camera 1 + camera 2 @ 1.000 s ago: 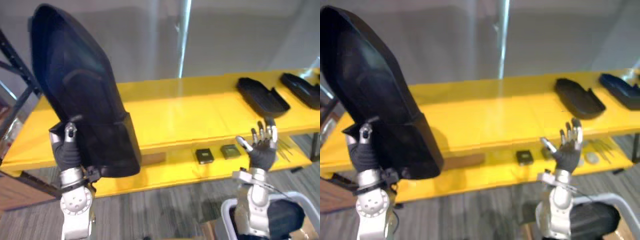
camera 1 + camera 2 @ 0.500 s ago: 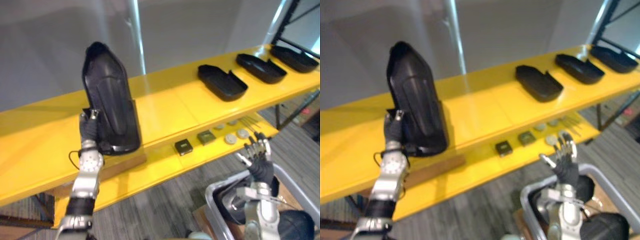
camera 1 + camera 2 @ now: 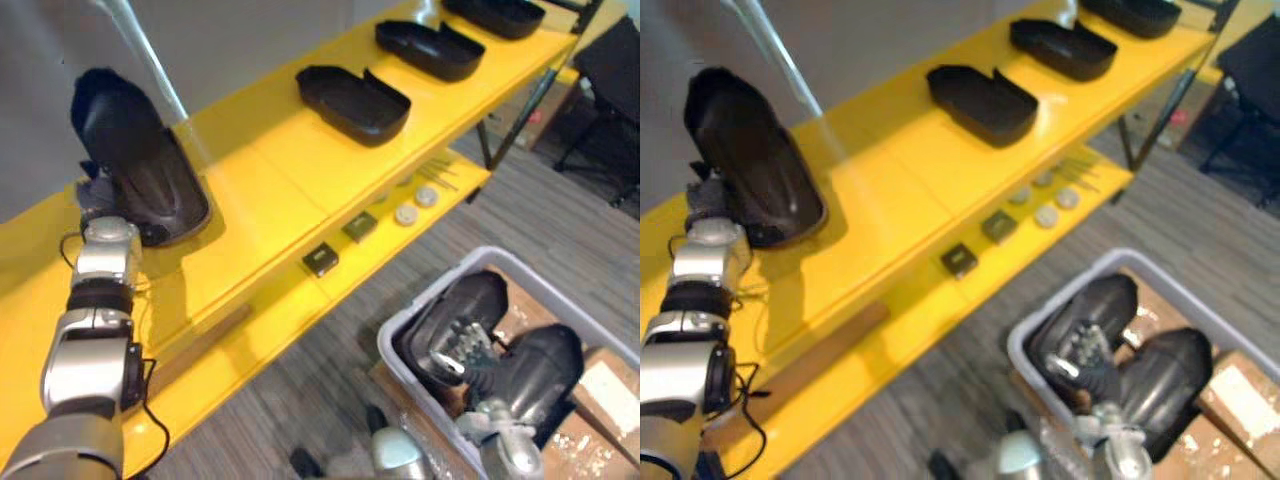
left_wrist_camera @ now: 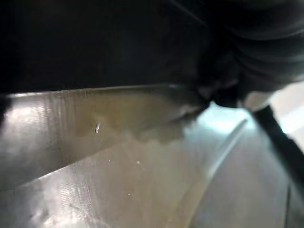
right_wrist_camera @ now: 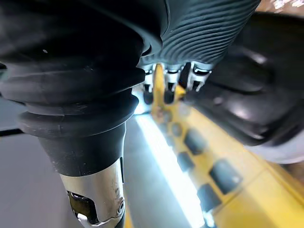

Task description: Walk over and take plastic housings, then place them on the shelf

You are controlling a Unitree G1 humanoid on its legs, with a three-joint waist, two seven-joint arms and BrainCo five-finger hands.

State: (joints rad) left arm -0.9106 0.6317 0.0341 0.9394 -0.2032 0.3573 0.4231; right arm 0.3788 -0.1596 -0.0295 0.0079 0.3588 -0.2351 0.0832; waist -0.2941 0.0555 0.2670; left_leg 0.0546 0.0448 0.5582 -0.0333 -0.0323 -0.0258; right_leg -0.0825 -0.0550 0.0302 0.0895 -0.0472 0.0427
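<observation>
While held tilted over the shelf [image 3: 290,170], the housing [image 3: 140,170] touches the left hand [image 3: 95,193].

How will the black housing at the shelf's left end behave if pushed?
The housing is probably stiff, keeping its moulded shell shape. Likely light for its size, being hollow like the open housing nearby. It may slide easily: the yellow shelf looks glossy.
</observation>
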